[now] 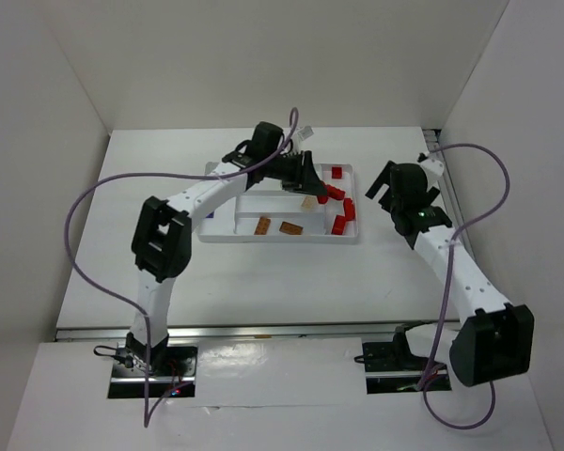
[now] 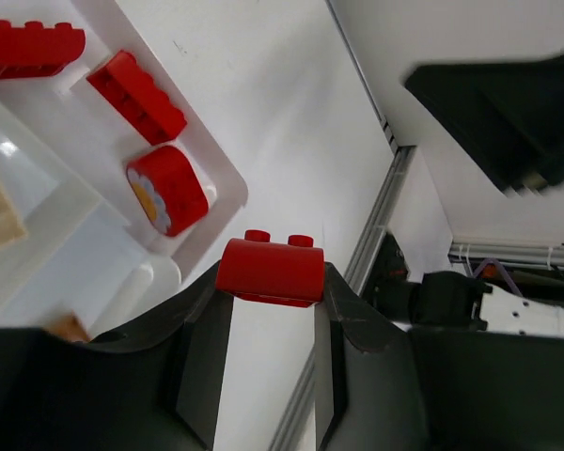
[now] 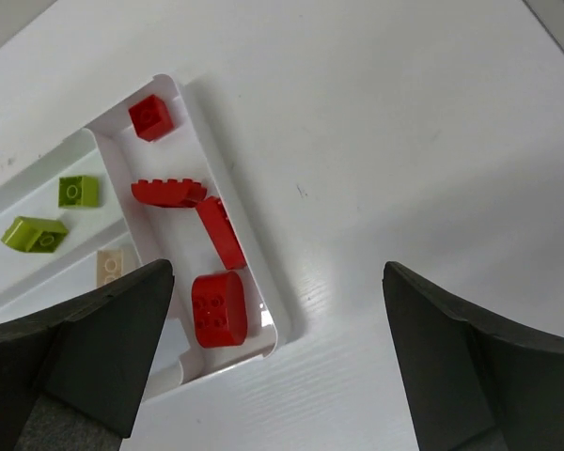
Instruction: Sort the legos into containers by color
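Left hand grips a red brick crosswise; the tray compartment of red bricks lies just beyond it. Right hand, spread wide, empty.

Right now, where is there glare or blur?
Top external: even light, sheen on the metal strip at the near edge. Left wrist: the left tool dark and soft, its small red studded plastic brick crisp. Right wrist: white divided plastic tray sharp, right tool's fingers blurred.

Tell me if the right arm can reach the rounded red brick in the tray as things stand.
Probably yes: the right claw hangs open and empty close by, and the rounded red brick lies uncovered.
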Robot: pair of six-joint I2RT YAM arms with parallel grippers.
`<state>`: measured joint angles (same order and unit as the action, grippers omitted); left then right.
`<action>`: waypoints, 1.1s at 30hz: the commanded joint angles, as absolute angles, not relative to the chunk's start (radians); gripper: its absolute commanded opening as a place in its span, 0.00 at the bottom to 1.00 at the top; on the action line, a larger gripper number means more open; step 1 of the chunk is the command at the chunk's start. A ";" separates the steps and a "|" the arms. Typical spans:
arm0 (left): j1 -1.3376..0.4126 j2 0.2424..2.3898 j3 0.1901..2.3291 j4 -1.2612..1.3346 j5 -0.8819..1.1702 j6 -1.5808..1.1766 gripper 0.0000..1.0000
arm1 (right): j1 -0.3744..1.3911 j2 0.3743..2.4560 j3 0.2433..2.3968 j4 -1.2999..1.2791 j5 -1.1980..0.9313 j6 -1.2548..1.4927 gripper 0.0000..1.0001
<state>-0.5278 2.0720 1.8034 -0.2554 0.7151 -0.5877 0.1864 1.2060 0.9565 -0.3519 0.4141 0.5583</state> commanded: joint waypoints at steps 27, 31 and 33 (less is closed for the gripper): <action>-0.591 2.415 2.277 -0.290 0.558 -0.623 1.00 | 0.175 0.930 0.928 -0.563 0.529 0.673 0.99; -0.591 2.242 2.169 -0.353 0.487 -0.551 1.00 | 0.175 0.943 0.939 -0.563 0.529 0.664 0.99; -0.591 2.124 2.125 -0.399 0.428 -0.512 1.00 | 0.166 0.968 0.971 -0.563 0.538 0.652 0.99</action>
